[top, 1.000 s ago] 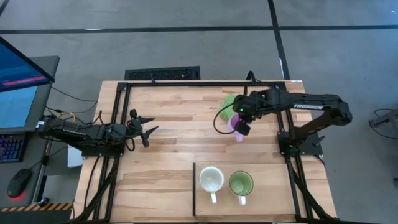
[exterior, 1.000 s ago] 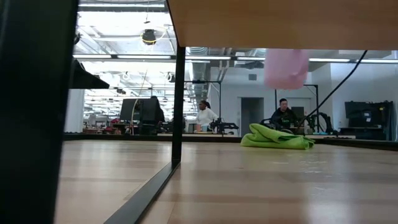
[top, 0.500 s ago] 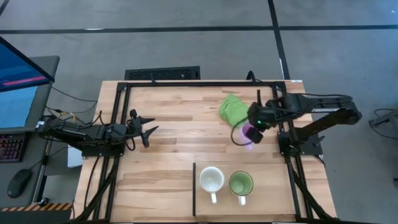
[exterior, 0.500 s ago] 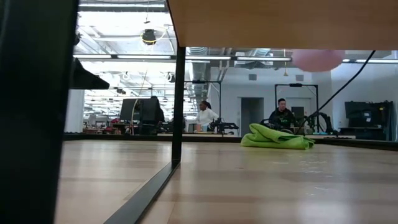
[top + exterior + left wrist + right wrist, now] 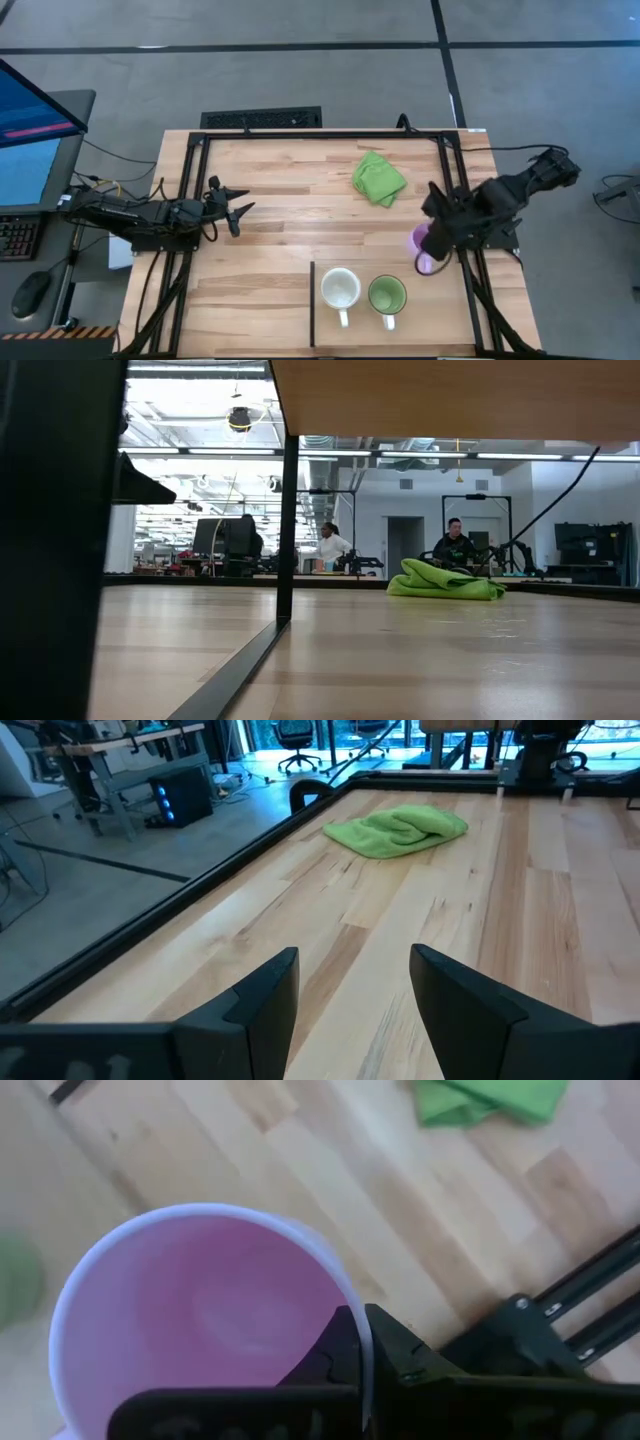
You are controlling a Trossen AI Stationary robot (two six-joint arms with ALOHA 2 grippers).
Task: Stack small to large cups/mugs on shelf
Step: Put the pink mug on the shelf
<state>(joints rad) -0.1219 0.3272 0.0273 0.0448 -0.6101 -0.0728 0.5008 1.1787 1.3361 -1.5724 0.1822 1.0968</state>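
We see the purple mug [image 5: 205, 1325] cut off at the right wrist picture's edge, its handle hidden; the green mug [image 5: 15, 1275] there is only a blur.

Both arms are dark, near-black jointed links with thin black cables trailing off them. The left gripper [image 5: 238, 207] ends in two slim, pointed black fingers [image 5: 262, 1003], broad and matte up close. The right gripper [image 5: 355, 1342] is the same black, with small screw heads.

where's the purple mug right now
High view: the purple mug is in the right gripper near the table's right edge, just up-right of the green mug.
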